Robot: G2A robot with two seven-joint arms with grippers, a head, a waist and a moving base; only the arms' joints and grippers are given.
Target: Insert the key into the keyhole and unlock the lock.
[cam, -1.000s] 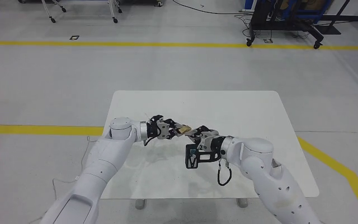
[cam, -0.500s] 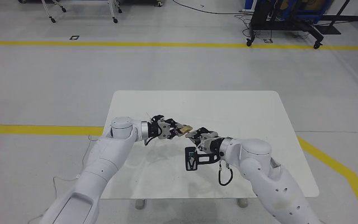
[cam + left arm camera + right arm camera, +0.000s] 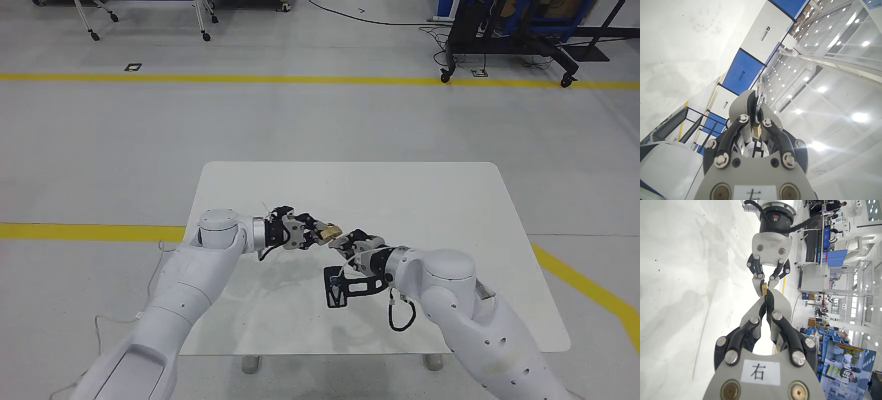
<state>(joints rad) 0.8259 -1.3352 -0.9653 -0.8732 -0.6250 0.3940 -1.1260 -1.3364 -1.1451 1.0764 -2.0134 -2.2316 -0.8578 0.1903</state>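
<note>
A small brass padlock [image 3: 327, 232] with a silver shackle [image 3: 760, 99] is held above the middle of the white table [image 3: 450, 190]. My left gripper [image 3: 308, 230] is shut on it, with the brass body [image 3: 757, 131] showing between its fingers. My right gripper [image 3: 767, 298] faces it head-on, its black pads [image 3: 770, 306] pressed together and their tips touching the lock's brass end [image 3: 764, 289]. The key is hidden between those pads. In the top view the right gripper [image 3: 350, 243] meets the lock just right of centre.
Both forearms lie low over the table's near half. A looped black cable [image 3: 402, 312] hangs under the right wrist. Dark specks mark the tabletop [image 3: 677, 275]. Yellow floor lines [image 3: 300, 78] run beyond the table.
My right gripper has dropped a little, and its wrist has turned slightly. The left arm and the padlock have held still.
</note>
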